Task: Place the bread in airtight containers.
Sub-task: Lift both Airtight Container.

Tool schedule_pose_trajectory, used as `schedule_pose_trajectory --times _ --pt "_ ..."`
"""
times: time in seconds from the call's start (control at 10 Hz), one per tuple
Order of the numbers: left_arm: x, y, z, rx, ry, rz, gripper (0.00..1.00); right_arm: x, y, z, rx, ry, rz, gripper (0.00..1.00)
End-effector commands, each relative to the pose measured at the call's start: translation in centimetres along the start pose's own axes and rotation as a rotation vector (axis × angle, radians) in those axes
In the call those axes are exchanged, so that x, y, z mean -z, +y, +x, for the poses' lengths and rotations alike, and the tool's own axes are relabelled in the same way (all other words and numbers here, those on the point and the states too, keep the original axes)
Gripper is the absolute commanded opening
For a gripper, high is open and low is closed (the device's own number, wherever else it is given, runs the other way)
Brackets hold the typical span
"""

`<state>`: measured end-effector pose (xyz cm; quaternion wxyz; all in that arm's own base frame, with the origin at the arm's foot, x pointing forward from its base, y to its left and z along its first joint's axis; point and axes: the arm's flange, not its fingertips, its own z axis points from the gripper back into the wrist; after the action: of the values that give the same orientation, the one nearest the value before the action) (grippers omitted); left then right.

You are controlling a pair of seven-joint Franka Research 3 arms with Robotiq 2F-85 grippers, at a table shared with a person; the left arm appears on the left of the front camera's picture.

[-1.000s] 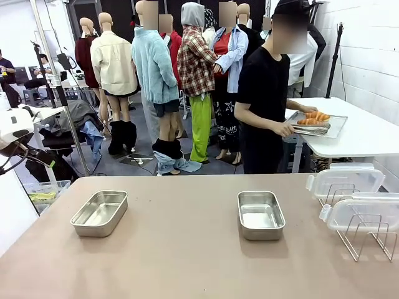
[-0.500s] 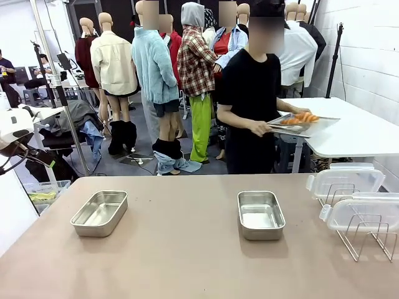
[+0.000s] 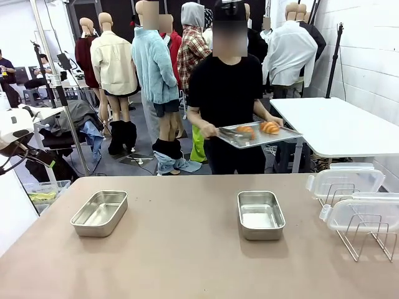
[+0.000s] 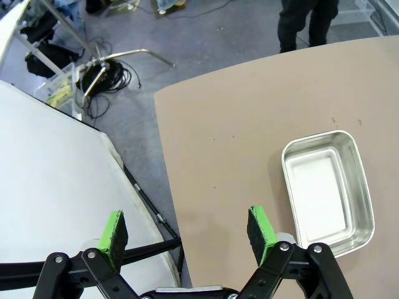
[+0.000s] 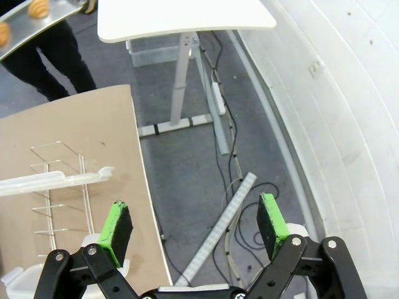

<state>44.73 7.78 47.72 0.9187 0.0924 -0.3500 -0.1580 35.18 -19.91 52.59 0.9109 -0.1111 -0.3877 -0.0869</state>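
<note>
Well, the desk (image 3: 181, 268) is mostly bare, with two steel tins (image 3: 100, 213) (image 3: 260, 215) well apart on it. Behind its far edge a person (image 3: 225, 87) holds a tray (image 3: 283, 135) with both bread rolls (image 3: 270, 127) (image 3: 245, 131). The left end effector (image 4: 187, 228) and the right end effector (image 5: 196, 224) stand wide and empty at the side edges.

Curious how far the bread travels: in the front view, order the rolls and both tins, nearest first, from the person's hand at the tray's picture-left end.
From that hand:
1. Rolls, on the tray it holds.
2. Right tin, right of picture centre.
3. Left tin, far left.
</note>
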Motion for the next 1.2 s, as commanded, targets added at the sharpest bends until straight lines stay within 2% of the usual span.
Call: schedule_pose_trajectory --times 0.0,1.1 --pt "-0.18 0.14 -0.22 0.006 0.001 0.005 1.0 0.1 -0.01 -0.14 -0.001 0.007 -0.007 1.0" --pt "-0.18 0.14 -0.22 0.006 0.001 0.005 1.0 0.1 -0.01 -0.14 -0.001 0.007 -0.007 1.0"
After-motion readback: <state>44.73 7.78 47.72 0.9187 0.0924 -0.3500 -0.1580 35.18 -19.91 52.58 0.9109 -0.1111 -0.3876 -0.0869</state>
